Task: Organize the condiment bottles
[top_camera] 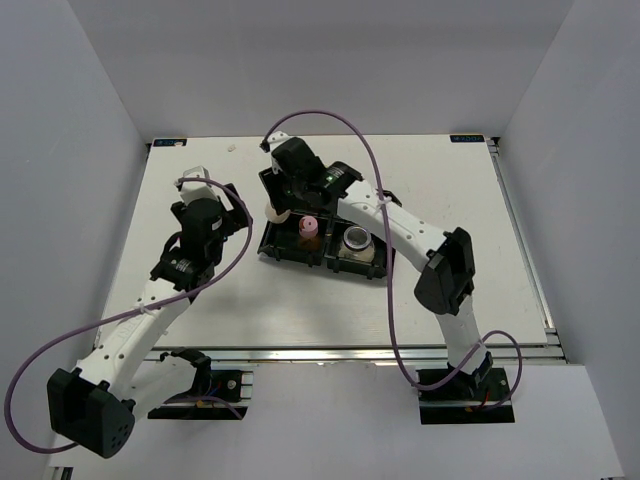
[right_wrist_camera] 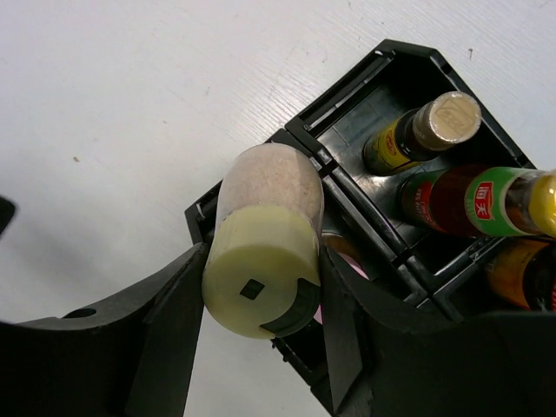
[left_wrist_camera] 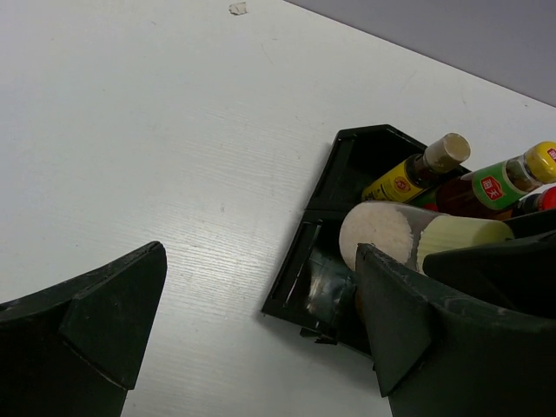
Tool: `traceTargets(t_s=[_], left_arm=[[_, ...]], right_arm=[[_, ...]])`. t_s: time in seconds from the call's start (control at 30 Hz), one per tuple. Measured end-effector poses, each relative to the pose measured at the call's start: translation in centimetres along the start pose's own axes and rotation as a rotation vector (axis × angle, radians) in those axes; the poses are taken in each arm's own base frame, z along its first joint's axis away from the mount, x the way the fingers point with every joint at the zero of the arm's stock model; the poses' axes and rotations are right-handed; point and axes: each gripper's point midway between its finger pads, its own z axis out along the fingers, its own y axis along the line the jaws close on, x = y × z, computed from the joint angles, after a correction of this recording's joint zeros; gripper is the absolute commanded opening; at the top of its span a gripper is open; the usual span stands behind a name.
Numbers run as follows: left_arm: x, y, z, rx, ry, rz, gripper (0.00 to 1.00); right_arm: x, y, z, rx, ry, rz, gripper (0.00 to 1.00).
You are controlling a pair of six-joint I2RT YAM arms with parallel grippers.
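Right wrist view shows the right gripper point(right_wrist_camera: 265, 261) clamped on the cream bottle point(right_wrist_camera: 269, 195). Its two fingers are closed to the bottle's width and press the sides of the pale cream cap. The bottle is tilted, cap towards the camera, so the pinkish-beige grains inside show through the clear wall. It hangs over the corner compartment of the black tray point(right_wrist_camera: 337, 91), at the tray's 9 o'clock side. I judge the side grip is there so the bottle can be lowered into that slot. Whether its base already touches the floor I cannot tell.

At 2 o'clock from it, a slim dark bottle point(right_wrist_camera: 408, 139) with a tan cap leans in the far corner compartment. At 3 o'clock lies a green-labelled bottle point(right_wrist_camera: 486, 201) with a yellow cap. In the top view a pink-capped bottle point(top_camera: 309, 228) stands at 4 o'clock from the cream one, and a silver-lidded jar point(top_camera: 356, 240) sits one compartment further along. They are packed by compartment, which fits the sorting job.

The green label carries a red square with white characters, too small to read. The slim bottle has a yellow label with a round red emblem, also unreadable. The cream cap bears a small black square mark and a larger dark patch.

The left gripper point(left_wrist_camera: 261, 261) is spread wide and holds nothing. It hovers above the white table point(left_wrist_camera: 174, 130) at the tray's 9 o'clock, probably parked out of the right arm's way.
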Motion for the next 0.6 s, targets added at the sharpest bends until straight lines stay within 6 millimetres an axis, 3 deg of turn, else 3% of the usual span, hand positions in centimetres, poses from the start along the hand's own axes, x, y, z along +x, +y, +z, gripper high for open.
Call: traceTargets(t_s=[0.33,0.6], left_arm=[[0.4,1.3,0.1,-0.031,0.008,-0.004,0.98],[0.5,1.5,0.4,-0.034,0.016,-0.009,0.98]], right_arm=[[2.9,-0.6,2.3,0.028,0.098,-0.044,0.10],[6.2,-0.6,6.2,0.032,0.183,-0.072,0.10]])
